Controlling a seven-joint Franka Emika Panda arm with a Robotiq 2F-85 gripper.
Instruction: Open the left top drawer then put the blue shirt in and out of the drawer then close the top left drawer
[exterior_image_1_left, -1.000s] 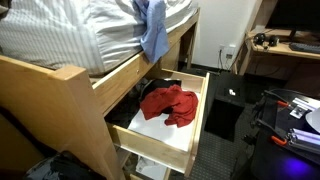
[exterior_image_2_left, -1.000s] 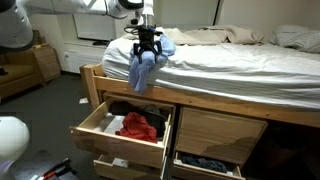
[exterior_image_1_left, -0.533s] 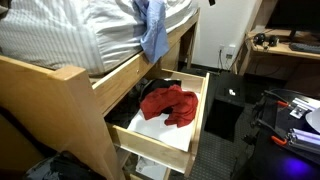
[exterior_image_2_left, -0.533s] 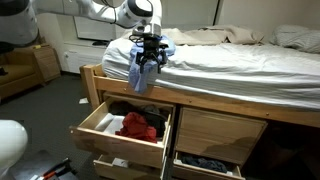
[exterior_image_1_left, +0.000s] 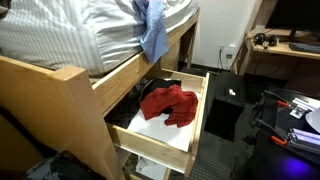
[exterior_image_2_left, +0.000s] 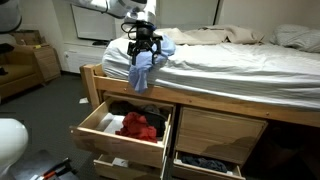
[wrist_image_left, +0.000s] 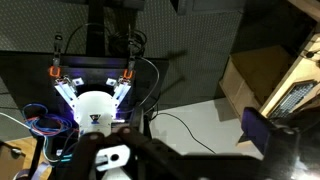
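Note:
The blue shirt (exterior_image_2_left: 143, 68) hangs over the bed's wooden edge above the drawers; it also shows in an exterior view (exterior_image_1_left: 153, 35). My gripper (exterior_image_2_left: 143, 44) hovers in the air in front of the bed, clear of the shirt, with its fingers spread and nothing in them. The top left drawer (exterior_image_2_left: 115, 143) is pulled out wide, also seen in an exterior view (exterior_image_1_left: 160, 140). A red garment (exterior_image_2_left: 138, 125) lies in it (exterior_image_1_left: 168, 104). The wrist view shows dark blurred fingers, the floor, the white robot base and a wooden corner at the right.
The lower drawers (exterior_image_2_left: 205, 160) under the bed stand partly open with dark clothes inside. A black box (exterior_image_1_left: 225, 105) stands on the floor beside the open drawer. A desk (exterior_image_1_left: 285, 50) stands behind it. The white robot base (wrist_image_left: 95, 110) shows in the wrist view.
My gripper has risen a little in the open air and shifted slightly sideways. The shirt stays draped on the bed edge. The drawer has not moved.

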